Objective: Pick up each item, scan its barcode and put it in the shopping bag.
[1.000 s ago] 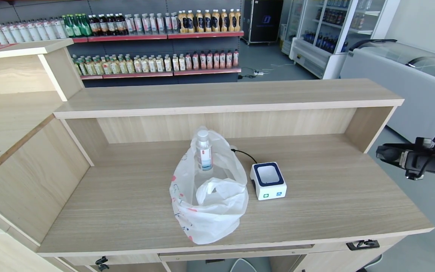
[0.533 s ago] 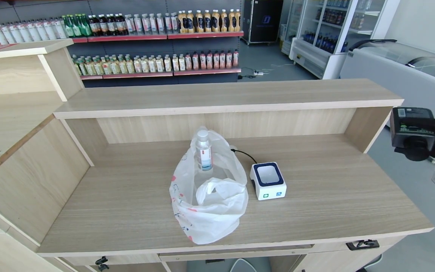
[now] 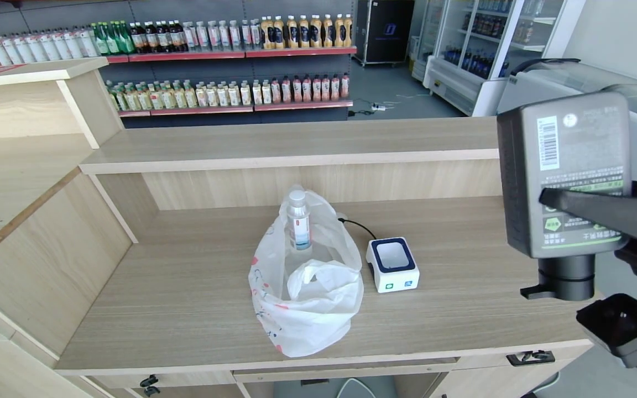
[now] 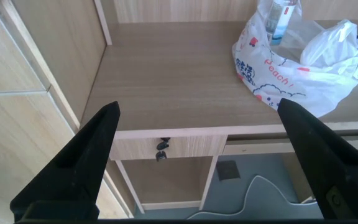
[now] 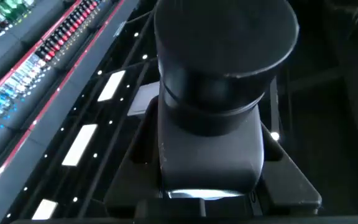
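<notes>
Right gripper [image 3: 573,207] is up at the right end of the counter [image 3: 462,298], clamped shut across a dark bottle [image 3: 567,177]. One black finger crosses the front of it, just above the neck. The bottle hangs cap down, body upright. A white barcode sticker [image 3: 549,142] sits near its top left corner, facing the head camera. Below it run blocks of pale small print, too fine to read, then a green band by the neck. In the right wrist view that same bottle [image 5: 222,93] points its round black cap at the lens.

It is well apart from the scanner [image 3: 392,264], which sits on the counter with its window facing up, two small badges on the front face and a black cable [image 3: 354,224] running off behind. Just beside the scanner, to the left, stands the white bag [image 3: 304,298], mouth open, with red and blue printing on its side. In the left wrist view the bag [image 4: 291,68] shows lettering among the little drawings. A clear bottle [image 3: 298,221] stands upright inside, with a white label carrying a red mark.

Left gripper [image 4: 199,109] hangs off the counter's front left edge, fingers spread wide, nothing between them.

The held bottle blocks the right end of the counter's raised ledge. Behind, shelves [image 3: 213,94] of drinks and glass-door fridges [image 3: 479,50].
</notes>
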Controlling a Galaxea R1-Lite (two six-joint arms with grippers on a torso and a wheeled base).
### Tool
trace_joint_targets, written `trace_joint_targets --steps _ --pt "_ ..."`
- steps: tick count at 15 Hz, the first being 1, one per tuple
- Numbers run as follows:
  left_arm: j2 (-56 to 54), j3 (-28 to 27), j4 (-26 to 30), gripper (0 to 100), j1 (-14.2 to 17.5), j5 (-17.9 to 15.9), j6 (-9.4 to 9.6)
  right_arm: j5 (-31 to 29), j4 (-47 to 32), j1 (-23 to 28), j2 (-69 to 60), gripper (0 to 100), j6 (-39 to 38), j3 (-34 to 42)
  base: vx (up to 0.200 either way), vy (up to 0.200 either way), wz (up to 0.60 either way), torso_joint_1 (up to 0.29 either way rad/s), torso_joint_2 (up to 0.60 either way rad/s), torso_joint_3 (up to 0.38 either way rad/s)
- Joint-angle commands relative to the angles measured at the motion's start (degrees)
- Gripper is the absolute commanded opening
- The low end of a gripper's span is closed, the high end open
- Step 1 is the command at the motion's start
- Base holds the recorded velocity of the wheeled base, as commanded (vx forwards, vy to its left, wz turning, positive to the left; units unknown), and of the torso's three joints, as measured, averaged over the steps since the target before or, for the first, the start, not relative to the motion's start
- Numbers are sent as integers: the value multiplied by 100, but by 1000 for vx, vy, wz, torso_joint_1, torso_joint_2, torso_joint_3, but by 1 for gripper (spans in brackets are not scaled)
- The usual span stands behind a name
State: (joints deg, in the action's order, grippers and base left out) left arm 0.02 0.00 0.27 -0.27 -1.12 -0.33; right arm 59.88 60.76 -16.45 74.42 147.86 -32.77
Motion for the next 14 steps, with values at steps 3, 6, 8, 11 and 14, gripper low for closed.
trace_joint_targets --steps 3,6,8,11,14 --pt "6 0 0 100 0 -2 -2 -275 59 -421 213 0 507 42 0 0 0 0 0 0" --pt "6 0 0 100 0 -2 -2 -363 68 -1256 433 0 481 -1 0 0 0 0 0 0" --pt "6 0 0 100 0 -2 -2 -811 68 -1862 652 0 507 -89 0 0 0 0 0 0" --pt "6 0 0 100 0 -2 -2 -961 15 -2188 670 0 560 -54 0 0 0 0 0 0" --pt "6 0 0 100 0 -2 -2 -943 6 -2425 617 0 507 139 0 0 0 0 0 0"
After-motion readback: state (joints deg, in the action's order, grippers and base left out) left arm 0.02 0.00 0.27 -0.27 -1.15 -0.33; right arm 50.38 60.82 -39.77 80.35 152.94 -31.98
